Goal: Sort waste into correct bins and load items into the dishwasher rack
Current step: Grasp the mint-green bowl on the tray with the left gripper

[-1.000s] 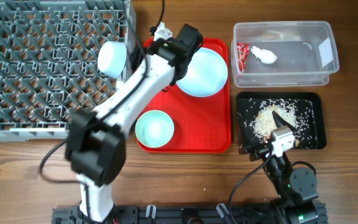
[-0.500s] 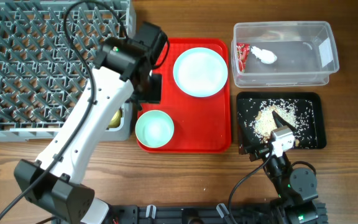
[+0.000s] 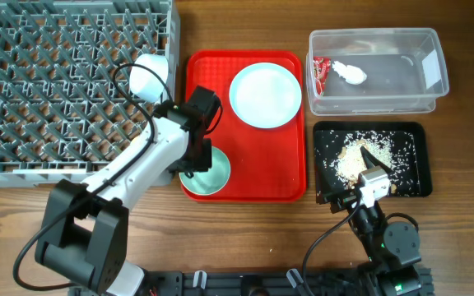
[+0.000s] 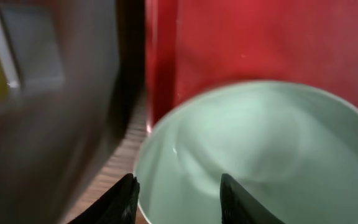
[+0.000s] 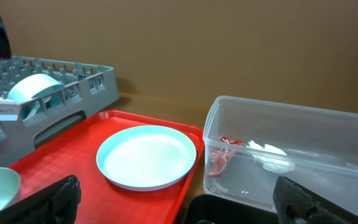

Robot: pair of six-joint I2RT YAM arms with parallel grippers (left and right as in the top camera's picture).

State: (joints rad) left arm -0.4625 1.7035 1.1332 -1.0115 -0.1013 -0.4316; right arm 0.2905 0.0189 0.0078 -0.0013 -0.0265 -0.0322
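A light-blue bowl (image 3: 214, 174) (image 4: 260, 149) sits at the near left of the red tray (image 3: 286, 164). My left gripper (image 3: 196, 160) (image 4: 176, 196) is down at its left rim and open, one finger outside the rim and the other inside the bowl. Another light-blue bowl (image 3: 149, 76) (image 5: 33, 93) stands on edge in the grey dishwasher rack (image 3: 56, 82). The light-blue plate (image 3: 265, 94) (image 5: 146, 155) lies on the tray's far side. My right gripper (image 3: 369, 187) (image 5: 182, 208) rests wide open by the black tray (image 3: 410, 136), which holds the crumbs (image 3: 354, 160).
The clear tub (image 3: 430, 49) (image 5: 328, 124) at the back right holds the red wrapper (image 3: 319, 72) (image 5: 219, 155) and the white napkin (image 3: 350, 74) (image 5: 272, 152). The rack's right wall stands close beside the red tray's left edge.
My left arm has swung from the rack side toward me and come down at the near bowl, with its jaws narrowing. The right arm has not moved.
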